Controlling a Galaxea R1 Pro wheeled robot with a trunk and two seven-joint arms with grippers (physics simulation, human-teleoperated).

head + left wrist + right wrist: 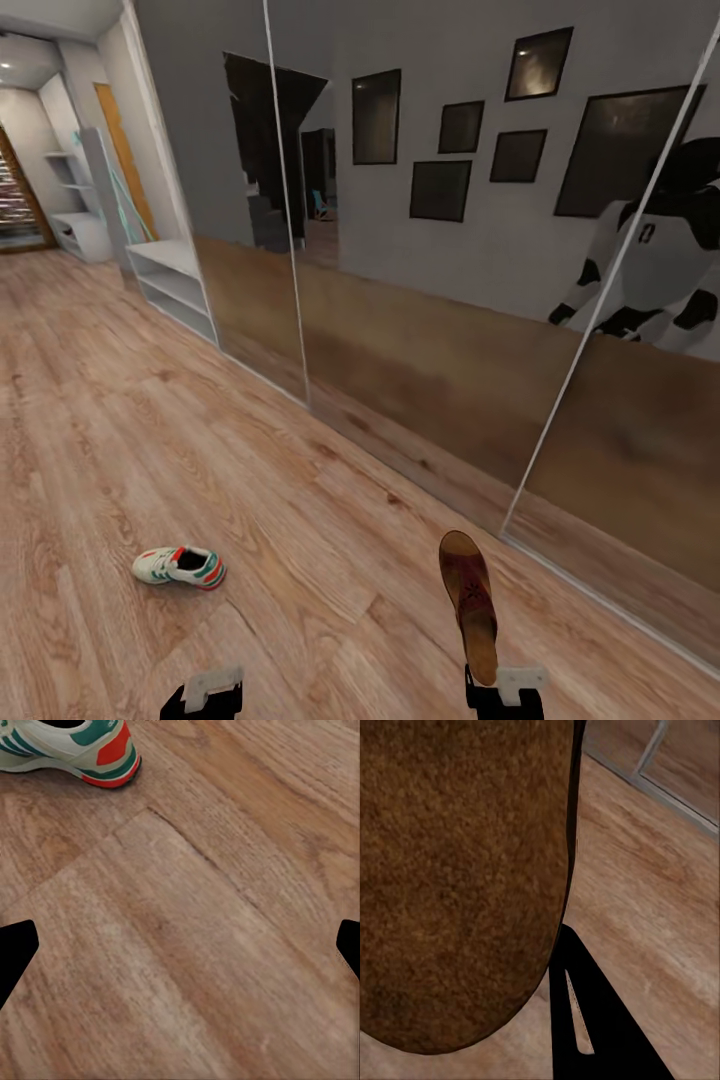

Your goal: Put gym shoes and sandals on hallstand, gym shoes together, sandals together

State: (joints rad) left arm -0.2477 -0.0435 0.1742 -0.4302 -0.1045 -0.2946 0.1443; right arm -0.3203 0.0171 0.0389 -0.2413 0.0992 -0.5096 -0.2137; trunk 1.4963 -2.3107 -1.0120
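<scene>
Sandal (470, 600), footbed facing my head camera, rides clamped in the right gripper (500, 690) above the corridor floor (300, 560); one gym shoe (180, 566) lies ahead of the left gripper (212, 692), whose jaws spread wide, empty. Carrying is underway, I judge; next, drive to the hallstand (82, 225) far down the corridor.

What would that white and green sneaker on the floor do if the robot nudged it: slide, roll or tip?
Likely slide rather than roll: the gym shoe rests flat on its sole on the smooth plank floor. It looks low and long, so tipping seems unlikely. The soft-looking upper might give a little when pinched, while the thick sole probably stays stiff.
</scene>
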